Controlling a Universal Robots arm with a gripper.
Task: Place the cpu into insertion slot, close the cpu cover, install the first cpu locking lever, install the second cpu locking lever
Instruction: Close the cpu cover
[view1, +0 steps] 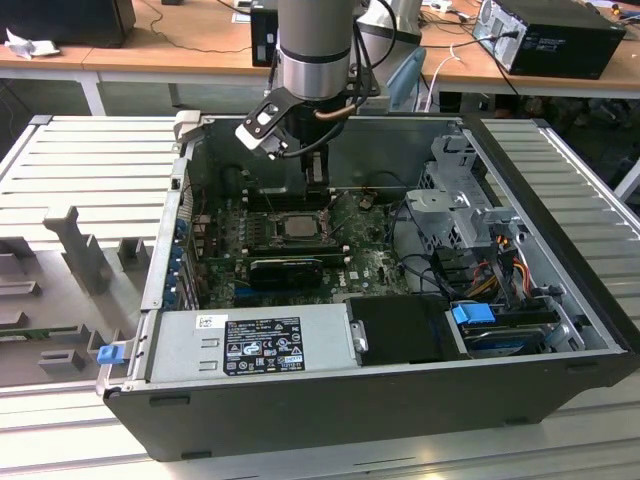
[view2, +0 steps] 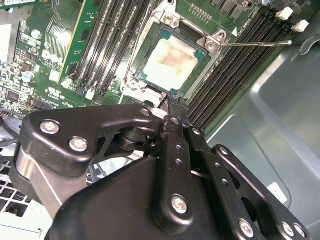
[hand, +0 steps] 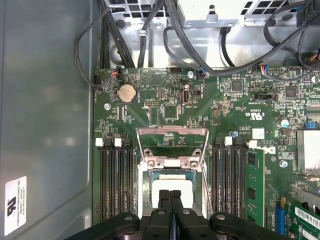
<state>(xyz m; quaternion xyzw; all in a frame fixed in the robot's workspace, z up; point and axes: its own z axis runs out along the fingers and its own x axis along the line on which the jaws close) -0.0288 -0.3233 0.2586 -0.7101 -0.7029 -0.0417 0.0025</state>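
Observation:
The cpu (view2: 170, 61) lies flat in the insertion slot (view2: 134, 82) on the green board, its silver top and green edge bare. The cpu cover (hand: 172, 131), a thin silvery frame, stands raised from its hinge at one side of the socket. A thin wire locking lever (view2: 255, 43) sticks out over the memory slots. My gripper (view2: 170, 102) is shut, its two black fingers pressed together with nothing visible between them. Its tips hover several centimetres above the socket. In the exterior view the gripper (view1: 312, 180) hangs inside the open case over the cpu (view1: 297, 226).
Long black memory slots (hand: 116, 185) flank the socket on both sides. A black graphics card (view1: 285, 270) lies in front of it, and a grey power supply (view1: 255, 345) in front of that. On the exterior view's right are a drive cage (view1: 465, 215) and cables (view1: 500, 265). Case walls enclose everything.

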